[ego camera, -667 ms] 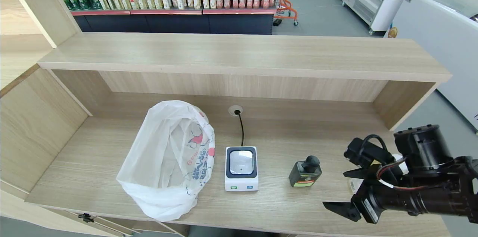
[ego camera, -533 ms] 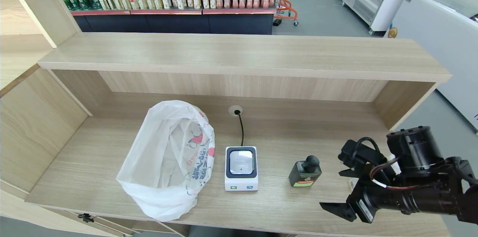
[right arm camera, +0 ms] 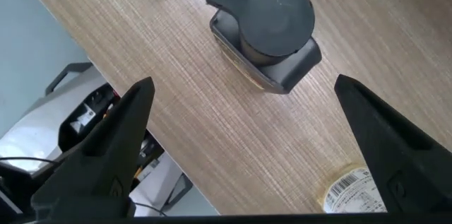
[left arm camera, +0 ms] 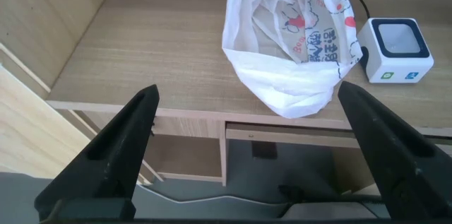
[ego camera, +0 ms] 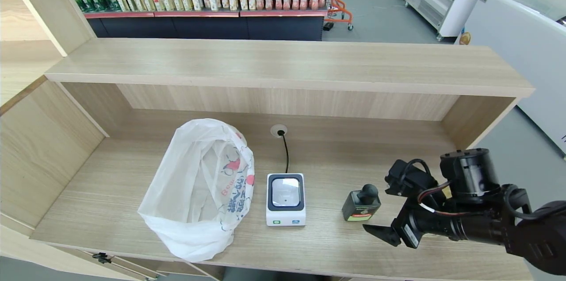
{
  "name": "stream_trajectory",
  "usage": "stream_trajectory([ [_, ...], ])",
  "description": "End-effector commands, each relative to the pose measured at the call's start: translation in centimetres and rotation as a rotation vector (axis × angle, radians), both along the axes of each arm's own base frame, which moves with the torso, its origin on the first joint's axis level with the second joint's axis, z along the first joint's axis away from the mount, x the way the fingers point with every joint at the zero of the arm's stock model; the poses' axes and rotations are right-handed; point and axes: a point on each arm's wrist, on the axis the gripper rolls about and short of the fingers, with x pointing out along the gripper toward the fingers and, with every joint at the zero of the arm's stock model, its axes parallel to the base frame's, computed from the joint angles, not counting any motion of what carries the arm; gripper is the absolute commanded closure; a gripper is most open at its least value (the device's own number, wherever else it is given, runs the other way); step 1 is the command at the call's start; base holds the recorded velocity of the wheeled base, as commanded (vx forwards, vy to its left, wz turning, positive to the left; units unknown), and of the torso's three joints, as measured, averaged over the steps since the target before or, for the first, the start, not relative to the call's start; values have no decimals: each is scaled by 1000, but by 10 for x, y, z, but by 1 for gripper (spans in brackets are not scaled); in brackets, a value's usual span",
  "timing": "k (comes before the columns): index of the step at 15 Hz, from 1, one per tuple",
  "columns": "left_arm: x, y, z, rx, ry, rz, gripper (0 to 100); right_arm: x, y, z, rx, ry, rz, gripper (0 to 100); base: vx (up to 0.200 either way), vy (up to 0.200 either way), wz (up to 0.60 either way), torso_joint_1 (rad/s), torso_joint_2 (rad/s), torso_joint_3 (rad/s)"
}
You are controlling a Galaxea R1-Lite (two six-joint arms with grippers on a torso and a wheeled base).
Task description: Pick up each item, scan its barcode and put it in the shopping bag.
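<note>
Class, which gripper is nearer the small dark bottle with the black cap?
Right. The right gripper is open beside the small dark black-capped bottle; the left gripper hangs off the counter front, by the white plastic bag.

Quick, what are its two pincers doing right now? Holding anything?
Left pincer: open, holding nothing.
Right pincer: open, holding nothing, close to the bottle.
</note>
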Motion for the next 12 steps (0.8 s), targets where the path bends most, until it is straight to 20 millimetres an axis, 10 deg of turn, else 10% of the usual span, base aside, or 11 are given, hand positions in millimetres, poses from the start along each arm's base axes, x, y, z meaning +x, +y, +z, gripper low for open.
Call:
stream_trajectory([
  [1,0,0,0,0,0,0,0,2,2,-9,-22,19,14,0,0,0,0,0,0,0],
  [12,0,0,0,0,0,0,0,25,18,-28,89,-48,149,0,0,0,0,0,0,0],
])
